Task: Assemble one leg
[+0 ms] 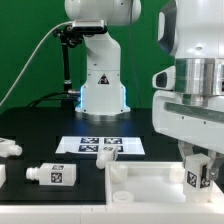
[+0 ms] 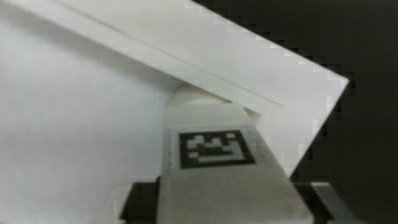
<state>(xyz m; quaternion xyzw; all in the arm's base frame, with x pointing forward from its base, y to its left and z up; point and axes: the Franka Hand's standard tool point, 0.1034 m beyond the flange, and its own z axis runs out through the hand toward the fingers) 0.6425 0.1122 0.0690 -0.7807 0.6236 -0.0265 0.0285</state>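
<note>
holding one leg [image 1: 196,176], the pincer [image 1: 197,183]; several legs [image 1: 52,174] lie loose.

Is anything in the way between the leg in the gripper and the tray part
Nothing visible. The gripper holds the leg between its fingers, and in the wrist view the leg's end already sits against the white tray part near its corner, with no other object between them.

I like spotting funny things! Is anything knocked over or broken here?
Nothing looks broken or spilled. Several spare legs lie on their sides on the black table, loose parts, not a mess. The tool holds another leg at the white tray part.
</note>
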